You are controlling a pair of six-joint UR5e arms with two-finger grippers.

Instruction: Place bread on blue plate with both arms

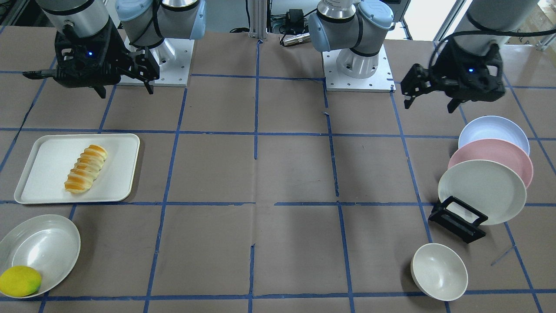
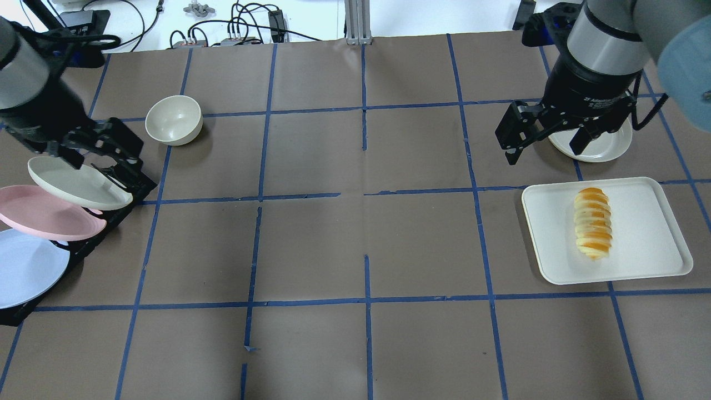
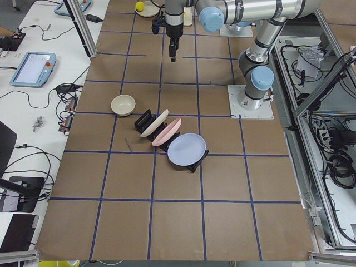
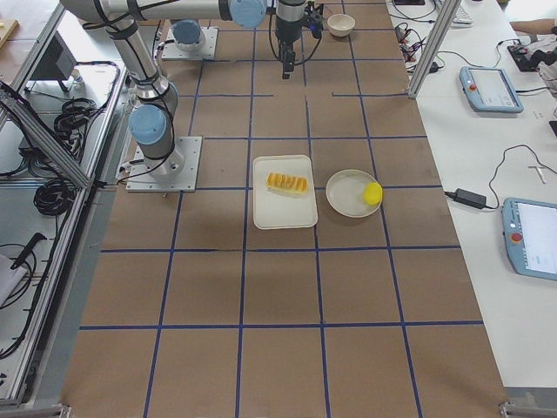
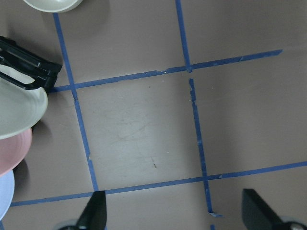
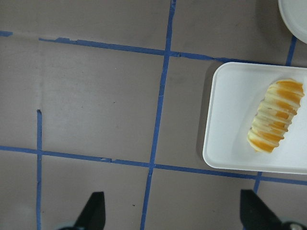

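Note:
The bread (image 1: pixel 85 168) lies on a white tray (image 1: pixel 117 182), and also shows in the overhead view (image 2: pixel 593 230) and the right wrist view (image 6: pixel 276 122). The blue plate (image 1: pixel 493 132) leans in a black rack (image 1: pixel 458 219), the last of three plates and the one nearest the robot; it also shows in the overhead view (image 2: pixel 25 266). My left gripper (image 1: pixel 430 104) hangs open and empty above the table beside the rack. My right gripper (image 1: pixel 126 91) is open and empty, high above the table and to one side of the tray. Both wrist views show the fingertips spread wide.
A pink plate (image 1: pixel 499 156) and a cream plate (image 1: pixel 480 189) lean in the same rack. A cream bowl (image 1: pixel 438 271) stands beyond the rack. A shallow white dish (image 1: pixel 43 248) with a yellow lemon (image 1: pixel 19 280) sits beside the tray. Blue tape lines grid the brown table.

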